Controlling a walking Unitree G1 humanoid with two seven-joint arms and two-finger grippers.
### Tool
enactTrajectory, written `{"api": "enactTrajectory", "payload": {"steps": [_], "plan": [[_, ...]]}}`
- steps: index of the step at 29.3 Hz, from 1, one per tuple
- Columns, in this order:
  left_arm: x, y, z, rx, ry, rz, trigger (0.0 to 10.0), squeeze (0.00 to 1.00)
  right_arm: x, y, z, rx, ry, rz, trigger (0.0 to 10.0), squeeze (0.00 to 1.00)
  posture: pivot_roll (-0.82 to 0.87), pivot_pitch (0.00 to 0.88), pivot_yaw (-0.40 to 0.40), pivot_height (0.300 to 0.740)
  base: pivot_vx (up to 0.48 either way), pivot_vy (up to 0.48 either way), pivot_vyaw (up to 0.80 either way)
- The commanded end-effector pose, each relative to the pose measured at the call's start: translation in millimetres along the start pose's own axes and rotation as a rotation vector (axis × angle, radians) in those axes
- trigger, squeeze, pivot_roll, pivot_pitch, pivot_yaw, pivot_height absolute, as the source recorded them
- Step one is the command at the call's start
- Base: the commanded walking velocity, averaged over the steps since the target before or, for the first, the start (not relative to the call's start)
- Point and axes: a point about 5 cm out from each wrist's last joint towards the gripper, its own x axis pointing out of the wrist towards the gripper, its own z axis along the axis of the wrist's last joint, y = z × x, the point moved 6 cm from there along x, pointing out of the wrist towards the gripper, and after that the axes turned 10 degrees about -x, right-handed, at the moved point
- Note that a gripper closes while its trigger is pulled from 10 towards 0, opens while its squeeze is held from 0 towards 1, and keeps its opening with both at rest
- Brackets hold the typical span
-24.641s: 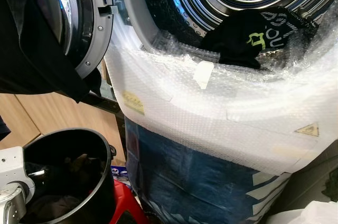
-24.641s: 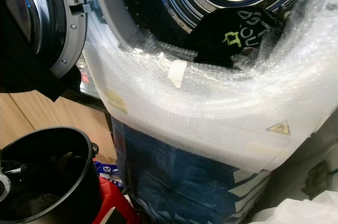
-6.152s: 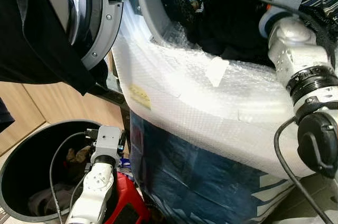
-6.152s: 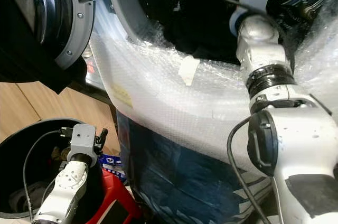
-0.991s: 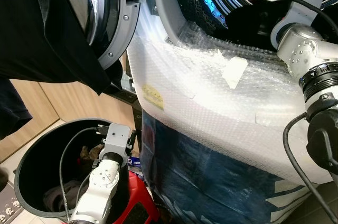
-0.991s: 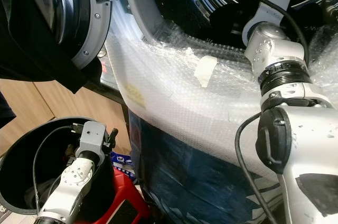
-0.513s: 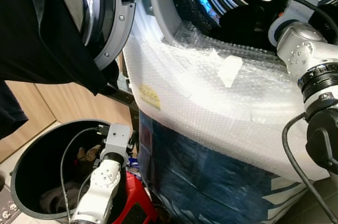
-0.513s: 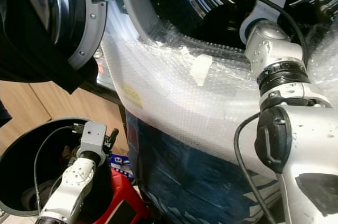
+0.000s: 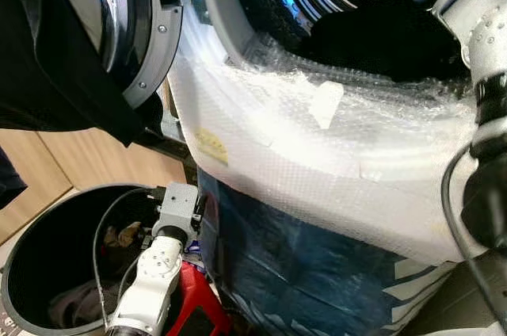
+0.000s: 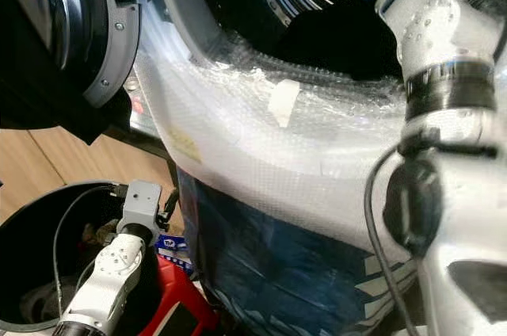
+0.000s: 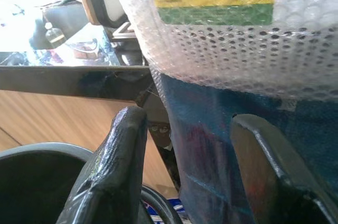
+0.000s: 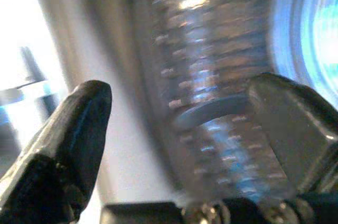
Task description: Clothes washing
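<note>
Washing machine w/ bubble wrap fills centre-right of the left eye view, door open upper left; black bin w/ clothes lower left. Left wrist view: left hand spread wide, empty, above bin rim. Right wrist view: right hand wide apart, empty, before the drum, blurred.

**Four views around the washer mouth**

The two head eyes look forward and down from close range. Both take in the bubble-wrapped washing machine, its open door and the black bin below. The left wrist camera, low beside the bin, faces along its fingers at the machine's wrapped front, very near. The right wrist camera looks past its fingers at the blurred drum, closer still.
</note>
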Motion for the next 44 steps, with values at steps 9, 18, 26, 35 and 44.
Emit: {"api": "enactTrajectory", "payload": {"steps": [9,18,26,35,44], "plan": [[0.5,0.7,-4.5,0.005,0.021,-0.003,10.0,0.0,-59.9,133.6,5.6,0.021,-0.178,0.674,10.0,0.0,-0.08,0.001,0.033,0.74,0.0,0.0,0.0],[0.9,2.0,0.6,-0.007,-0.004,0.012,10.0,0.0,-123.2,216.9,-45.6,0.225,-0.074,1.005,10.0,0.0,-0.07,0.006,0.025,0.74,0.0,0.0,0.0],[-2.5,5.6,2.5,-0.016,-0.019,0.025,10.0,0.0,-185.8,234.5,-215.4,0.143,0.5,0.897,10.0,0.0,-0.05,0.008,0.008,0.74,0.0,0.0,0.0],[-22.8,29.5,-2.5,-0.003,-0.01,0.104,10.0,0.0,-216.2,166.0,-315.2,0.369,0.676,0.28,10.0,0.0,-0.02,0.024,0.009,0.74,0.0,0.0,0.0],[-40.0,46.9,1.8,0.015,-0.015,0.149,10.0,0.0,-296.0,110.2,-403.9,0.155,1.084,-0.161,10.0,0.0,-0.01,0.032,0.012,0.74,0.0,0.0,0.0]]}}
